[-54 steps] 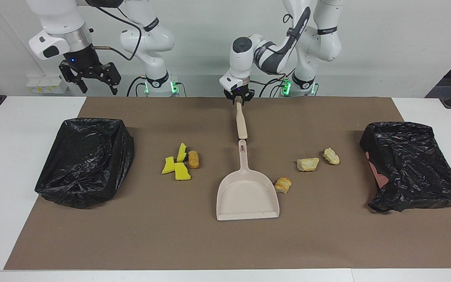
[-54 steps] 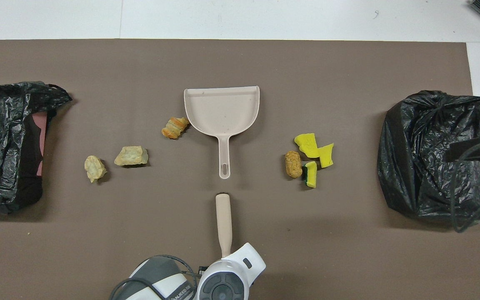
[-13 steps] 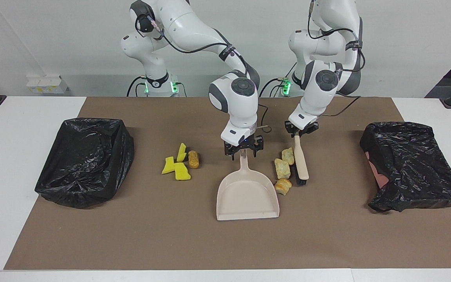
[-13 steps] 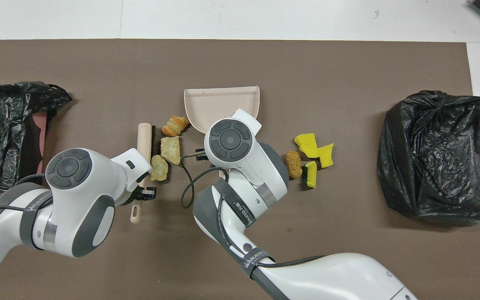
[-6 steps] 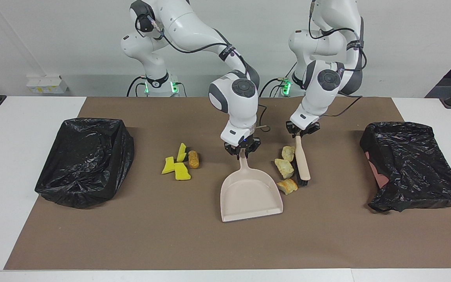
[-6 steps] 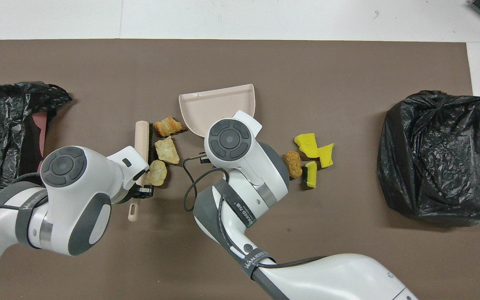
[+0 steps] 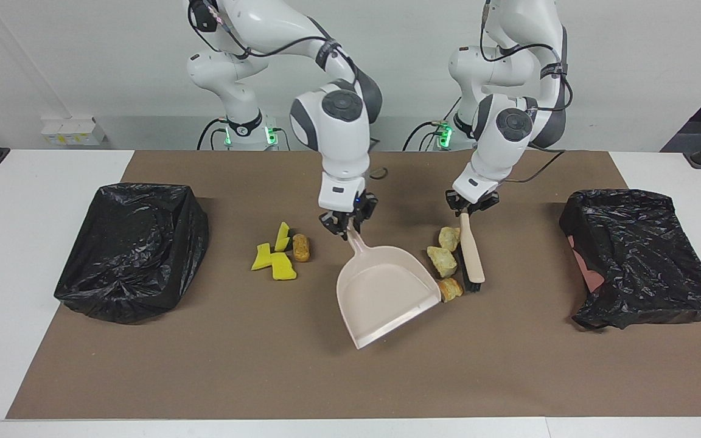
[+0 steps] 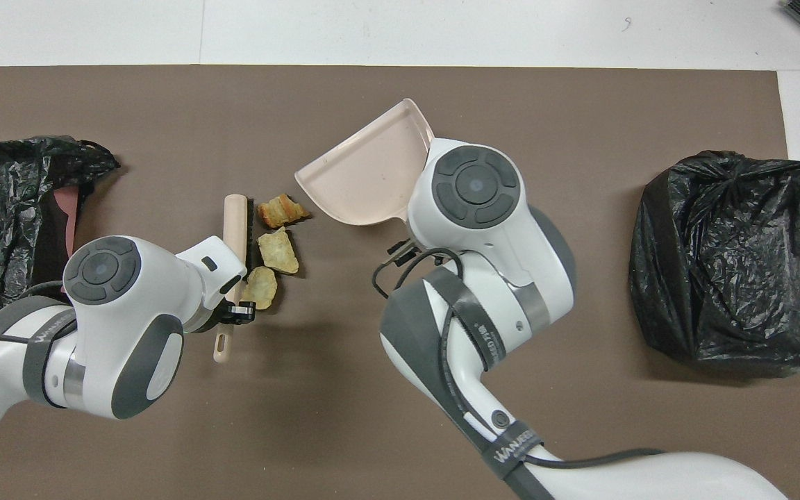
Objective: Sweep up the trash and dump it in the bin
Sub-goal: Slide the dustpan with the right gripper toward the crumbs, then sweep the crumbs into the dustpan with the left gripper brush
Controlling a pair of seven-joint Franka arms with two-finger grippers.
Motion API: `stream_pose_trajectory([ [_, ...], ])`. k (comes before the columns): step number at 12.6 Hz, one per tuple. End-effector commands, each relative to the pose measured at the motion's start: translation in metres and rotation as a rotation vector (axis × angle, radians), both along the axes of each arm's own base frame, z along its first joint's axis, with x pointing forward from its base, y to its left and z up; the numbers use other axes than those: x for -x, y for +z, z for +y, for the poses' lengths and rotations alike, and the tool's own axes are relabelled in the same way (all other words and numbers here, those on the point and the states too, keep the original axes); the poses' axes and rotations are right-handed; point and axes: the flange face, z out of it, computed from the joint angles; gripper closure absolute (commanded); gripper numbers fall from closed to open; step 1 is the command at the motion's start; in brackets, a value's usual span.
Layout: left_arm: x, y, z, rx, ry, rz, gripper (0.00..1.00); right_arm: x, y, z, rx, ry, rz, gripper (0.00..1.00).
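In the facing view, your right gripper (image 7: 346,226) was clamped on the handle of the dustpan (image 7: 387,292), a smooth beige plastic scoop that was held turned above the brown mat (image 7: 265,365), its pan bare and its open lip angled away from the robots and toward the left arm's end. Your left gripper (image 7: 466,210) was closed on the pale handle of the brush (image 7: 471,255), whose dark bristles lay against three pale tan crusty chunks (image 7: 443,261); the chunk farthest from the robots lay just clear of the dustpan's side wall. Three bright yellow sponge wedges (image 7: 272,258) and a brown bread-like roll (image 7: 301,247) lay bunched together toward the right arm's end, apart from the dustpan. A crinkled black bag (image 7: 131,249) covered a bin at the right arm's end of the table; a second black bag (image 7: 642,255), showing a patch of pink at its edge, sat at the left arm's end.

In the overhead view, your right arm's wrist hid the dustpan (image 8: 365,180) handle and all of the wedges and roll. The brush (image 8: 233,236) lay lengthwise beside the three chunks (image 8: 275,250), which stood in a loose row between it and the dustpan's wall. Both bags (image 8: 726,257) lay glossy and rumpled at the mat's ends; you could not see into either.
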Motion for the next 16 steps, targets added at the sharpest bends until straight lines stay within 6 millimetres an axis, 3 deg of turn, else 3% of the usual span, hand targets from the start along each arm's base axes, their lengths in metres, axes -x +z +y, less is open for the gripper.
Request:
stream_pose_trajectory([
  [1,-0.011,0.003,0.003,-0.009,-0.011,0.002,1.00,0.016,-0.016,-0.020,0.029,0.369,0.041,1.00],
  [3,-0.021,-0.001,0.012,-0.040,-0.054,0.010,1.00,0.020,-0.027,-0.024,0.064,0.568,0.086,1.00],
  [6,-0.025,-0.014,0.016,-0.050,-0.071,0.029,1.00,0.036,-0.046,-0.001,0.123,0.631,0.141,1.00],
  [8,-0.022,-0.015,0.008,-0.050,-0.087,0.031,1.00,0.052,-0.059,0.026,0.144,0.683,0.156,1.00],
  [9,-0.021,-0.014,0.005,-0.049,-0.095,0.031,1.00,0.054,-0.059,0.029,0.145,0.667,0.157,1.00],
  [13,-0.010,-0.013,-0.025,-0.023,-0.352,0.029,1.00,0.055,-0.065,0.028,0.139,0.600,0.152,1.00],
  [16,0.011,-0.009,-0.057,-0.007,-0.581,0.068,1.00,0.058,-0.067,0.027,0.138,0.567,0.158,1.00],
])
